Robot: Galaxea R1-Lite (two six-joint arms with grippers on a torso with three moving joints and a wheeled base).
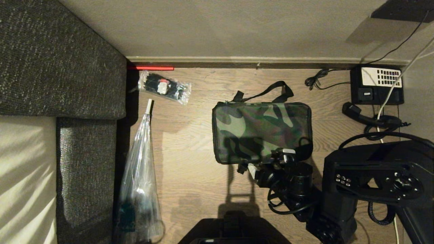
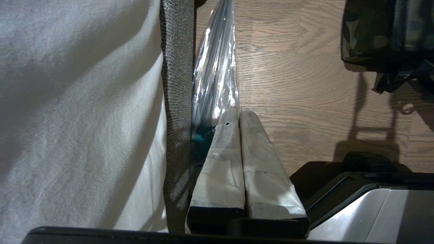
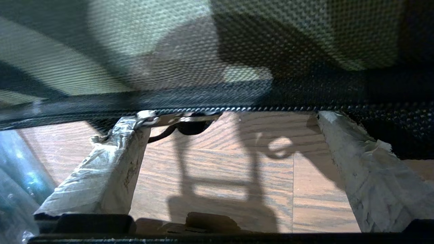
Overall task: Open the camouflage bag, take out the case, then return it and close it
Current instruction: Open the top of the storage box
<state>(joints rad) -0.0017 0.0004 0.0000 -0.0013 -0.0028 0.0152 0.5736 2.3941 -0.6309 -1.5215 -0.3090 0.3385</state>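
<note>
Directly ahead of the wide-open, empty right gripper (image 3: 234,149) the camouflage bag's (image 1: 261,132) zipped near edge is met, its long axis lying crosswise, zip pull (image 3: 169,119) by one fingertip.

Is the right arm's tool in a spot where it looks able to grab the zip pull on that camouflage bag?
Probably yes. The right tool is open at the near edge of the camouflage bag, and the metal zip pull lies beside one finger with only bare floor between the fingers.
</note>
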